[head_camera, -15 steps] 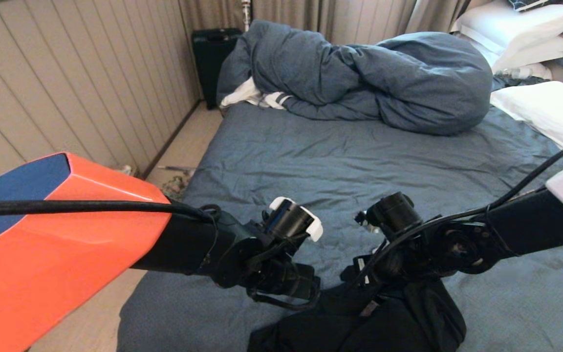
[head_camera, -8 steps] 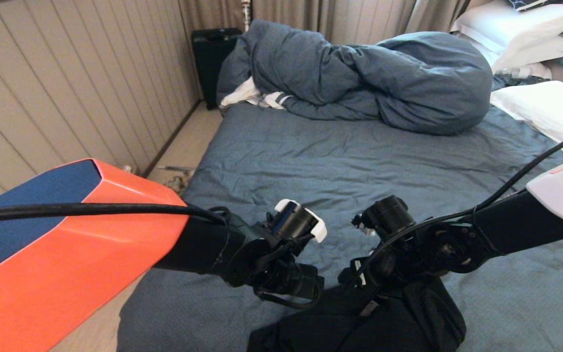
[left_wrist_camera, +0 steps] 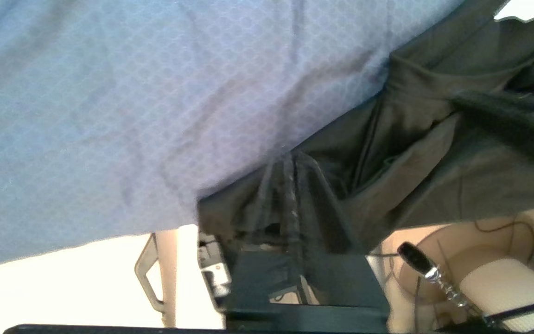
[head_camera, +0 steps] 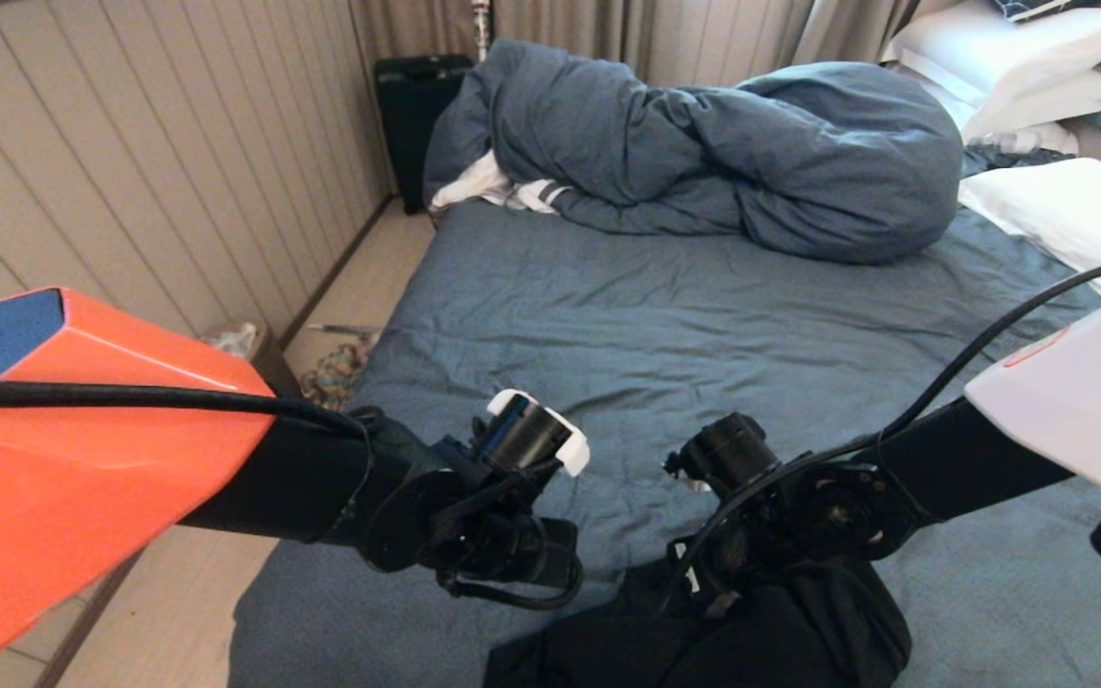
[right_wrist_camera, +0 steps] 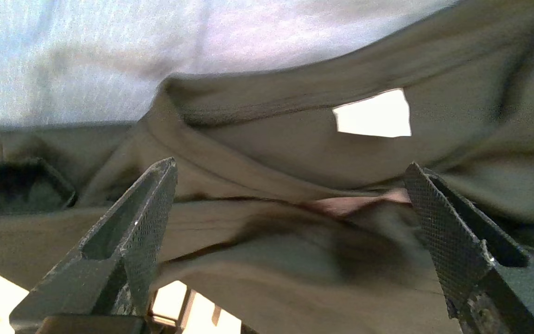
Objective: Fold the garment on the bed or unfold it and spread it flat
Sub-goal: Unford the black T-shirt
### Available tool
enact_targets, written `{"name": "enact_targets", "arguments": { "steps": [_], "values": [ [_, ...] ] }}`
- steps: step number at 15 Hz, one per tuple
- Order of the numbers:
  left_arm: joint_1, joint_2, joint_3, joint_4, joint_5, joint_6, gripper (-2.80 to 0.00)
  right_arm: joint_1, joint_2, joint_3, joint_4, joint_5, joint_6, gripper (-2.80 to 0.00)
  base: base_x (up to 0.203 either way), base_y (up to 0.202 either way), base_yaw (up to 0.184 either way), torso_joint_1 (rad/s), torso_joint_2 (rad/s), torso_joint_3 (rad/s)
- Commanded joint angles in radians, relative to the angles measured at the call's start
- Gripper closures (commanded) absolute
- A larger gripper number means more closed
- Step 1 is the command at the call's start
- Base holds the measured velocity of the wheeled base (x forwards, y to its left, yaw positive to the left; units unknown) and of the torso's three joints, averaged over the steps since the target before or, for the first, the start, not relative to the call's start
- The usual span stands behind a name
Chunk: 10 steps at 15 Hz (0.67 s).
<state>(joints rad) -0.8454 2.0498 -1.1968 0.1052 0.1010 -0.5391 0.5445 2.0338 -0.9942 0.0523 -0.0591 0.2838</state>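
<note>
While the left gripper (left_wrist_camera: pixel 290 185) pinches the garment's (right_wrist_camera: pixel 295 260) edge, it lies between the right gripper's (right_wrist_camera: pixel 290 185) wide-open jaws.

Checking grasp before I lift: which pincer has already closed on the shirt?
The left pincer: its fingers are pinched shut on the black garment's edge. The right pincer hangs spread wide over the collar.

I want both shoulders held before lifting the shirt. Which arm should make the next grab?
Probably the right. Its end effector hangs open at the shirt's collar by the label, with cloth between the fingers. The left end effector is already shut on the shirt's edge.
</note>
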Motion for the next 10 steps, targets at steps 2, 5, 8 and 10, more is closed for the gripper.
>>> {"name": "enact_targets", "arguments": {
  "steps": [2, 5, 8, 10],
  "values": [
    [0.006, -0.055, 0.05, -0.03, 0.002, -0.007, 0.0, 0.017, 0.032, -0.022, 0.001, -0.005, 0.001, -2.8, 0.0, 0.0, 0.0, 0.0, 0.0, 0.0],
    [0.005, -0.059, 0.056, -0.032, 0.002, -0.018, 0.0, 0.017, 0.048, -0.054, 0.003, -0.006, 0.001, -2.8, 0.0, 0.0, 0.0, 0.0, 0.0, 0.0],
    [0.005, -0.051, 0.057, -0.032, 0.0, -0.018, 0.0, 0.046, 0.061, -0.092, 0.009, -0.008, 0.0, -2.8, 0.0, 0.0, 0.0, 0.0, 0.0, 0.0],
    [0.005, -0.058, 0.066, -0.032, -0.001, -0.018, 0.0, 0.069, 0.069, -0.079, 0.009, -0.008, 0.001, -2.8, 0.0, 0.0, 0.0, 0.0, 0.0, 0.0]
  ]
}}
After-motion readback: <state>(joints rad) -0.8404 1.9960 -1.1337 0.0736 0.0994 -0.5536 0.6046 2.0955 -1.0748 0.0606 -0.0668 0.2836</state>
